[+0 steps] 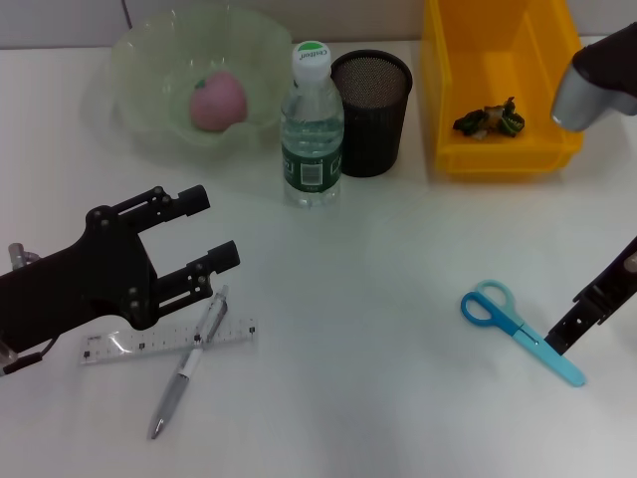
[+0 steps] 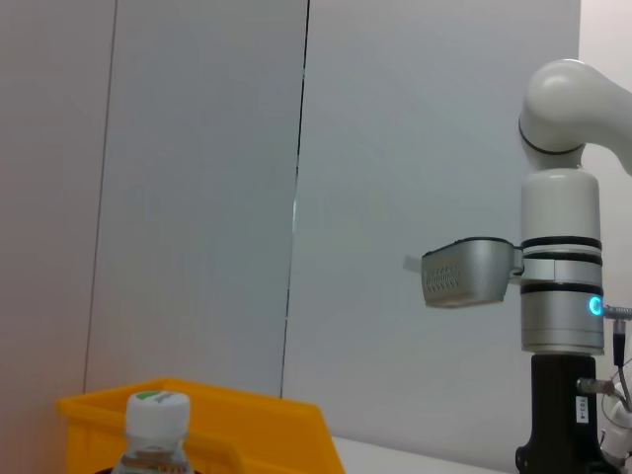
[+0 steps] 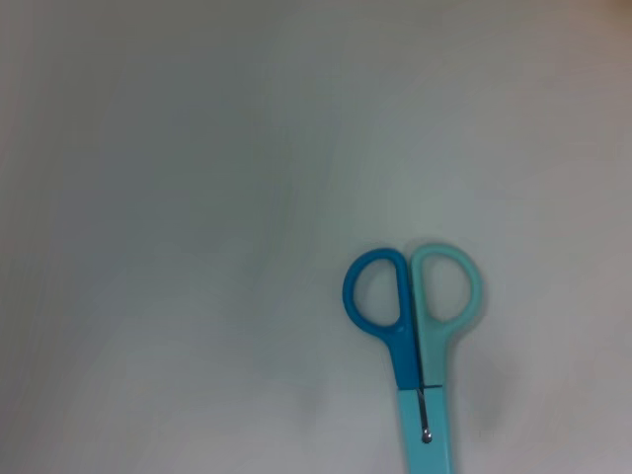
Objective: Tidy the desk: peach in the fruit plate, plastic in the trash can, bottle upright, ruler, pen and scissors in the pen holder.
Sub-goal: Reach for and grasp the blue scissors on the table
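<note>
Blue plastic scissors (image 1: pixel 520 330) lie flat on the white desk (image 1: pixel 358 339), loops toward 10 o'clock, covered blade toward 4 o'clock. Right gripper (image 1: pixel 567 329) is at the blade end, dark finger just beside or touching the cover; can't tell its opening, nothing visibly held. Left gripper (image 1: pixel 202 231) hovers at the desk's 8 o'clock area, black jaws spread wide, empty. Clear flat ruler (image 1: pixel 169 342) lies just under it, slim silver pen (image 1: pixel 189 360) crossing over the ruler. Pink round peach (image 1: pixel 218 101) sits in the pale green wavy fruit plate (image 1: pixel 139 50) at 11 o'clock. Clear bottle (image 1: pixel 312 127) stands upright, touching or just beside the black mesh pen holder (image 1: pixel 370 113). Yellow trash can (image 1: pixel 453 110) at 1 o'clock holds crumpled plastic (image 1: pixel 489 119).
</note>
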Tool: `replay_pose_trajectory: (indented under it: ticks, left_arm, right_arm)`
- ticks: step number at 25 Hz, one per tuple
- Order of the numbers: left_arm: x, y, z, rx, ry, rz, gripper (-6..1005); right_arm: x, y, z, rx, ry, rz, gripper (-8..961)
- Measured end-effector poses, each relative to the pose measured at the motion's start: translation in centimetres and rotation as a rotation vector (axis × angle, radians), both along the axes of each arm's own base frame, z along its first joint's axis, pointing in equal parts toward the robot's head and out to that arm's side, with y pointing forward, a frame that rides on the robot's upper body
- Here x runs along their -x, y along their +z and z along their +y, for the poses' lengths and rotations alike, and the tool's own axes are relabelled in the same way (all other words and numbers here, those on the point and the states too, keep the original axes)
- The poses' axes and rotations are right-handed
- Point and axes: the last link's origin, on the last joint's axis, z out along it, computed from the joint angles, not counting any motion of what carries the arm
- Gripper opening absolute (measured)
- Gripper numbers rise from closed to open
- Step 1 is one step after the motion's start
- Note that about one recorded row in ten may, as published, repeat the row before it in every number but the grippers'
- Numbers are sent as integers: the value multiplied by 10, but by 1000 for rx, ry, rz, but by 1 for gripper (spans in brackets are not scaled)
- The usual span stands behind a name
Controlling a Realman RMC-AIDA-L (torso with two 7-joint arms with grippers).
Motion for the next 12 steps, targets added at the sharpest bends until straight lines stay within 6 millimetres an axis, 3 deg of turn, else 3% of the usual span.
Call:
replay_pose_trajectory:
  ticks: [12]
  left_arm:
    - [3, -1, 3, -11, 21, 16, 668]
  right_arm:
    - [-2, -16, 0, -6, 40, -33, 783]
